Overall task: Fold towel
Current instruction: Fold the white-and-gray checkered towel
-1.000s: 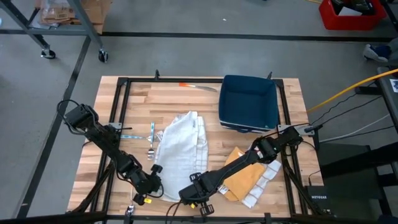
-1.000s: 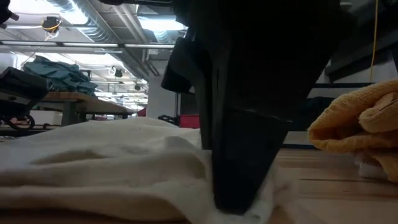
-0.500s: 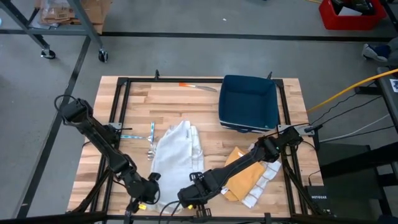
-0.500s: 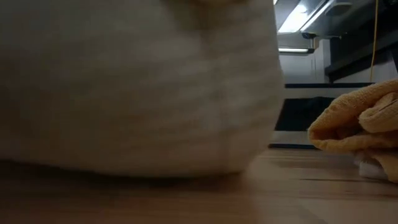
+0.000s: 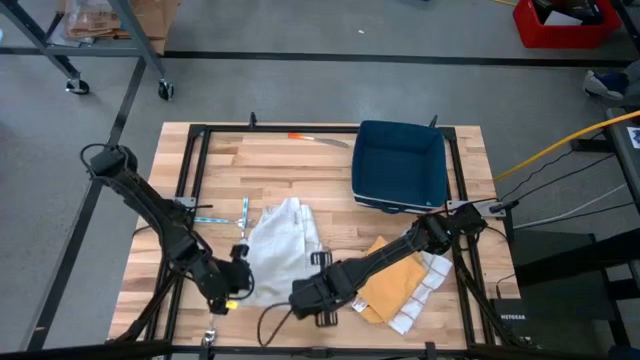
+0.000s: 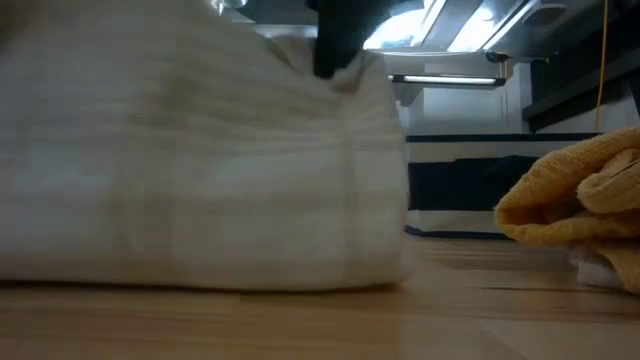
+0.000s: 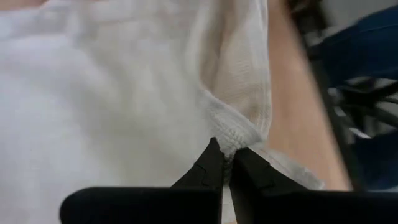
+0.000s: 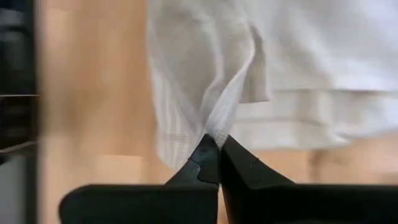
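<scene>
The near middle of the table (image 5: 470, 200) is taken up by the white towel (image 5: 277, 250), with the left gripper (image 5: 241, 272) and right gripper (image 5: 320, 268) pinched on its near corners. Just left of it lie a fork (image 5: 243, 214) and a second utensil (image 5: 212, 218). To the right, a yellow cloth (image 5: 392, 285) and checked cloth (image 5: 422, 293) block the near right corner. The blue bin (image 5: 400, 165) fills the far right. Bare wood lies far left and between towel and bin.
</scene>
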`<state>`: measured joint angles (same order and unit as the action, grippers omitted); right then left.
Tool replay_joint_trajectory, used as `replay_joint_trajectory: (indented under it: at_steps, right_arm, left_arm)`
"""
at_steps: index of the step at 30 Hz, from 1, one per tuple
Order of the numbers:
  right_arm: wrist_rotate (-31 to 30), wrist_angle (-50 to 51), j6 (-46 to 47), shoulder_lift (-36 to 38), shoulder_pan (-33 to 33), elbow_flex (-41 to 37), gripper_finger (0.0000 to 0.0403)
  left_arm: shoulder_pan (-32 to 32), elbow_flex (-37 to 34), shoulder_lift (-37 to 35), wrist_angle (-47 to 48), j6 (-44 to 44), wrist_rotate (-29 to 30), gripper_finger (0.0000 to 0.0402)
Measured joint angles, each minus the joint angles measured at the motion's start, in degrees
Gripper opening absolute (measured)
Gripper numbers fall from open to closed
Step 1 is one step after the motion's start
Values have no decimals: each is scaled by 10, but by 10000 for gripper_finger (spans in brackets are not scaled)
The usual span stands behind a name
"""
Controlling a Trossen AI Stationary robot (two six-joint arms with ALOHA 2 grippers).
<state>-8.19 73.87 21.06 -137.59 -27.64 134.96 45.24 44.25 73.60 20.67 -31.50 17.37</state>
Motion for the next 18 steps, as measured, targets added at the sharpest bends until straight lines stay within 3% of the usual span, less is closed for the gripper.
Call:
replay_joint_trajectory:
  at_steps: [6, 18]
  right_arm:
    - [-66, 49, -39, 1, 28, 0, 3]
    - [-51, 39, -113, 1, 99, 0, 15]
  left_arm:
    - [-26, 0, -1, 83, -18, 39, 1]
    - [-71, 0, 0, 155, -24, 59, 5]
